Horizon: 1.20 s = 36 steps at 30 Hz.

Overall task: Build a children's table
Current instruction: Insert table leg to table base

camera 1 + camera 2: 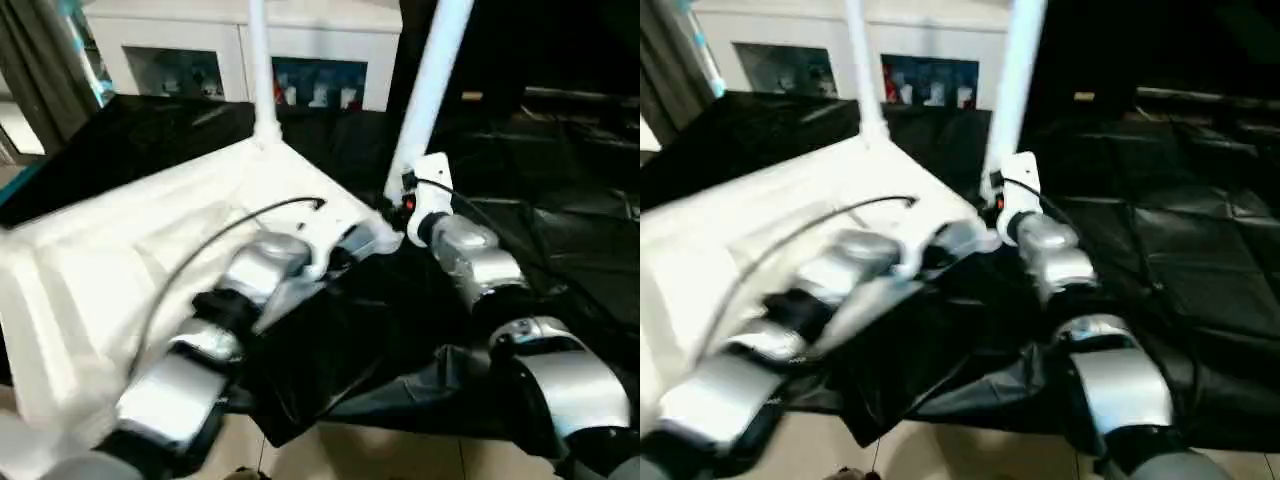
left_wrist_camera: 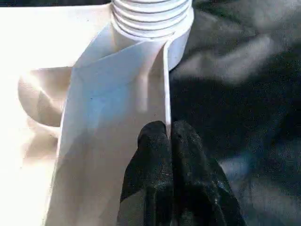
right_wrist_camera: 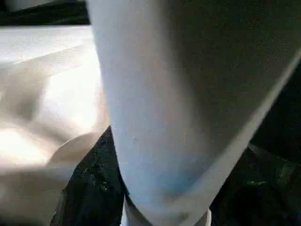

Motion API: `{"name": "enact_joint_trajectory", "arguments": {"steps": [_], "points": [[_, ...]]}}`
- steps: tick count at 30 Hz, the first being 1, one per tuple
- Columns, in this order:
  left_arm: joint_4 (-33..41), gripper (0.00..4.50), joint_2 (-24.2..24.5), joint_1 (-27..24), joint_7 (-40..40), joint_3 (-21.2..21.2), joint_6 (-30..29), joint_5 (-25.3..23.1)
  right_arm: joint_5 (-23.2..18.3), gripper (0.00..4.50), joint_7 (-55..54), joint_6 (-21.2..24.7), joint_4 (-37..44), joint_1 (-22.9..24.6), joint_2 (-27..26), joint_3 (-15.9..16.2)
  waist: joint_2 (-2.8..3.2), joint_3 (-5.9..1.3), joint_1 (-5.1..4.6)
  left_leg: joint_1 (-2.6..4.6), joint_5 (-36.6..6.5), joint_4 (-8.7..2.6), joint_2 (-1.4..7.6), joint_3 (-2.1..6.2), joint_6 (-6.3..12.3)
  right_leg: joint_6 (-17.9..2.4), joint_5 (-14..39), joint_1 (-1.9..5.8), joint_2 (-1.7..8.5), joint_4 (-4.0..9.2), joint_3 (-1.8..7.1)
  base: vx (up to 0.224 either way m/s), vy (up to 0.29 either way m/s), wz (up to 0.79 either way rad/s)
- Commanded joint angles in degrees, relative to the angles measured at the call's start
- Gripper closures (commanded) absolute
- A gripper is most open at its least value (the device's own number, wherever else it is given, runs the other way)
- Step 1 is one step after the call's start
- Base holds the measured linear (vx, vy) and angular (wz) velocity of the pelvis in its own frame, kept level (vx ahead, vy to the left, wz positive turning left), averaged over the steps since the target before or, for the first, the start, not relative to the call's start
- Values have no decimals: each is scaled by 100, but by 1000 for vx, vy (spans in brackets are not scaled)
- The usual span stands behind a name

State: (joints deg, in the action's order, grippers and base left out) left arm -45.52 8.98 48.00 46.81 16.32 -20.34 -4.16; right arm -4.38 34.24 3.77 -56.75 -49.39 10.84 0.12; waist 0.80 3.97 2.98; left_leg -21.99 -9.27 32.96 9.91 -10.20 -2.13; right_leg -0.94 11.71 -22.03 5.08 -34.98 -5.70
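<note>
The step in hand seemed to be the fitting of a leg: the children's table, smooth white plastic, lay upside down on black crinkled sheeting, with one round tapering leg upright at about 12 o'clock and a second leg at about 1 o'clock leaning over its rounded corner socket. The right gripper had its jaws half open around the base of this leaning leg, while the left gripper had its jaws pressed narrow on a thin white rib beside the socket, below the ribbed thread. I judge the next move called for bringing the leg straight and turning it until the thread was seated.
</note>
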Motion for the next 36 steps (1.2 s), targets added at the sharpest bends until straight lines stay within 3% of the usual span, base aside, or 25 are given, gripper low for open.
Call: {"name": "enact_joint_trajectory", "arguments": {"steps": [1,4,7,11,12,18,21,23,25,28,32,34,35,36], "points": [[717,450,196,-100,1061,232,542,238,134,261,1135,369,-105,561,90,585,8,-402,44,57,-1388,-366,390,133,435,-1536,848,290,465,462,349,0,0,0],[976,450,437,-277,1606,327,755,343,101,261,1698,336,189,763,311,709,21,-429,56,59,-1186,-346,410,116,510,-1659,322,299,440,378,346,0,0,0],[1223,450,743,-455,2194,411,931,472,-24,261,2590,396,789,1122,664,935,26,-424,102,72,-1115,-334,411,99,590,-1733,157,295,447,366,346,0,0,0],[1296,450,967,-538,2569,438,1041,510,-67,261,3214,436,1364,1466,967,1143,30,-415,140,87,-1211,-343,417,92,522,-1716,352,280,446,382,354,0,0,0],[1271,450,1039,-531,2626,417,1079,479,-106,261,3376,440,1627,1616,1025,1157,32,-425,168,119,-1259,-346,420,92,461,-1678,468,272,449,392,358,0,0,0],[1138,450,1017,-442,2469,336,1173,388,-130,261,3154,376,1795,1711,900,1025,21,-426,207,120,-1300,-354,408,89,284,-1597,694,264,465,403,372,0,0,0],[987,450,880,-332,2152,265,1077,348,-32,261,2118,331,1382,1503,679,775,28,-423,193,127,-1295,-359,405,90,241,-1591,723,242,466,404,377,0,0,0],[813,450,712,-200,1747,180,904,291,52,261,1004,433,828,1237,494,495,13,-403,151,119,-1459,-371,380,99,108,-1523,1083,244,474,431,373,0,0,0],[705,450,627,-124,1530,143,834,242,37,261,555,539,611,1131,423,362,12,-392,97,152,-1702,-383,374,124,-75,-1382,1626,223,489,492,372,0,0,0],[430,450,390,51,998,80,634,135,-59,261,-94,762,241,953,294,150,5,-400,54,139,-1663,-377,371,115,-41,-1357,1496,221,467,493,379,0,0,0],[-445,450,-397,561,-789,-277,41,70,-39,261,-1400,704,-408,624,4,-35,40,-416,77,180,-1637,-328,347,83,-24,-1462,1270,195,462,498,382,0,0,0],[-551,450,-482,613,-959,-315,35,65,-44,261,-1516,680,-482,581,-39,-54,-2,-418,99,129,-1560,-332,334,92,73,-1402,1294,241,467,514,359,0,0,0],[-677,450,-583,675,-1161,-361,28,59,-50,261,-1654,652,-570,529,-89,-76,28,-419,98,125,-1505,-329,337,91,110,-1380,1213,225,462,513,363,0,0,0],[-677,450,-583,675,-1161,-361,28,59,-50,261,-1654,652,-570,529,-89,-76,14,-423,103,114,-1480,-331,336,97,132,-1369,1183,241,459,508,356,0,0,0]]}}
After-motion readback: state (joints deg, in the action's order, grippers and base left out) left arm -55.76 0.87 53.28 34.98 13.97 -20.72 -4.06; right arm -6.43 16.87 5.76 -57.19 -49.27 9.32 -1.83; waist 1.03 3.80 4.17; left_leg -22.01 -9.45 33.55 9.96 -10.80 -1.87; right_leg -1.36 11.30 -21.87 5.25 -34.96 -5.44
